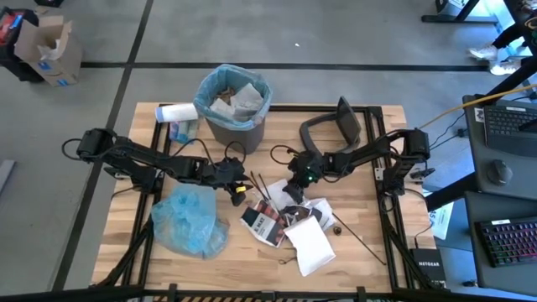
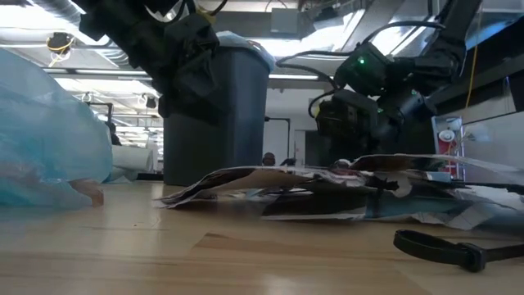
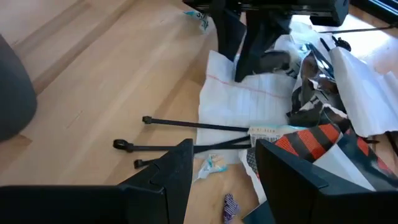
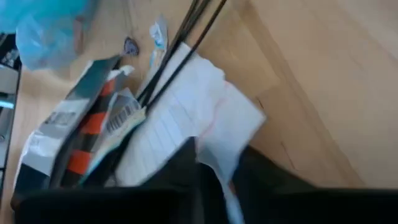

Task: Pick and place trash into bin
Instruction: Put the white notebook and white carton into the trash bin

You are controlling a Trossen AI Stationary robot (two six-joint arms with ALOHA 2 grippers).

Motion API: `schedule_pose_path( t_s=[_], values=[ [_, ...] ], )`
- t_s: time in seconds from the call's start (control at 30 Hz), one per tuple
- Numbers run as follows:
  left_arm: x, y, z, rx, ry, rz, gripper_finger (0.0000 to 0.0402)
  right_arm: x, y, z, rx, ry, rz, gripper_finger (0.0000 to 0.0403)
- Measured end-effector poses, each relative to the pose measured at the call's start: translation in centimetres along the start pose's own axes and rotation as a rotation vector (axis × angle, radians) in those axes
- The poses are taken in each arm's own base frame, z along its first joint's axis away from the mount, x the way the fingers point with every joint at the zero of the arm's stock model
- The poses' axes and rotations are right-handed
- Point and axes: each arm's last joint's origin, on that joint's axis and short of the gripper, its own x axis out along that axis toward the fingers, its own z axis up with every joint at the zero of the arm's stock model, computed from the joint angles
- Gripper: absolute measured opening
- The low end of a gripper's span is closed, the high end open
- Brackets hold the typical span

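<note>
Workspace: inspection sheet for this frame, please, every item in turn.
Surface: wooden table, littered.
Job's things: bin with blue liner, already holding paper; printed packet, white mailer, dark sticks near the middle.
Clutter: crumpled blue bag; grey lid beside the bin.
Grippers: left gripper open over the sticks; right gripper closing on lined white paper.
Cables: thin lead on the table by the right arm.
Surroundings: keyboards on side desks.
</note>
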Motion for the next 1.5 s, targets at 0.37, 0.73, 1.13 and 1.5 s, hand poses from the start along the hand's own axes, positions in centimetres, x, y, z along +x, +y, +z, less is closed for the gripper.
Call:
schedule_pose_path(
  t_s=[0.37,0.73,1.13,1.5],
  values=[
    [-3.4,-0.7,2.7,0.014,-0.13,-0.073,0.0166,-2.6,2.0,1.8,-0.178,-0.136,0.011,0.0003],
    [-13.0,0.0,7.7,0.205,-0.469,-0.109,0.0166,-9.9,7.8,6.3,-0.434,-0.392,0.092,0.0],
    [-18.6,2.0,8.4,0.284,-0.677,-0.067,0.0166,-15.4,13.4,11.9,-0.72,-0.616,0.04,0.0],
    [-21.6,2.7,8.4,0.31,-0.78,-0.029,0.0166,-22.5,18.8,17.1,-0.857,-0.939,-0.035,0.0]
  ],
)
